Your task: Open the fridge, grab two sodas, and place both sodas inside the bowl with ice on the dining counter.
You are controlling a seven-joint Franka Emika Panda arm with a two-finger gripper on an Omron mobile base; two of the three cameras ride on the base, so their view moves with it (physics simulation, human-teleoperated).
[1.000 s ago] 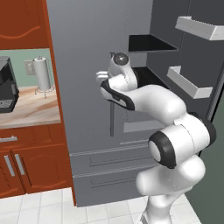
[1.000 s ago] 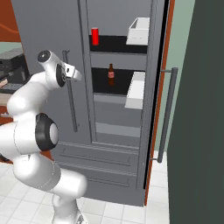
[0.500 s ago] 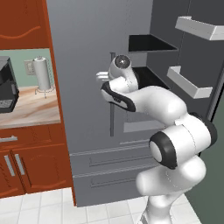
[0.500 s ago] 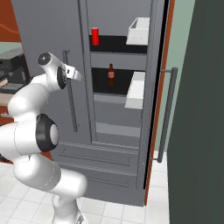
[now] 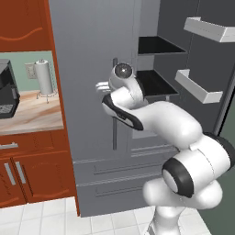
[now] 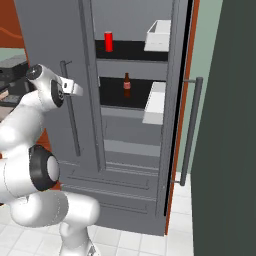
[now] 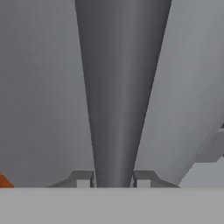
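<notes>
The grey fridge (image 5: 87, 55) stands with its right door swung open and its left door slightly open. My gripper (image 5: 112, 87) is shut on the left door's long vertical handle (image 5: 114, 133). From the right side, the gripper (image 6: 74, 90) sits at the upper part of that handle (image 6: 73, 125). In the hand view the grey bar (image 7: 120, 87) runs straight down between my fingertips (image 7: 83, 178), gripper (image 7: 113, 179) clamped on it. One red soda (image 6: 108, 41) stands on the upper shelf inside. The bowl and dining counter are out of view.
A brown bottle (image 6: 127, 86) stands on the shelf below the soda. White door bins (image 6: 159, 35) (image 5: 198, 87) line the open right door, whose handle (image 6: 192, 130) juts out. Red-brown cabinets (image 5: 27, 179) and a wall counter with a coffee machine (image 5: 7, 92) lie left.
The fingers have closed from wide open onto the left door's handle. The hand shifted slightly toward the handle; the left door has started to swing open.
</notes>
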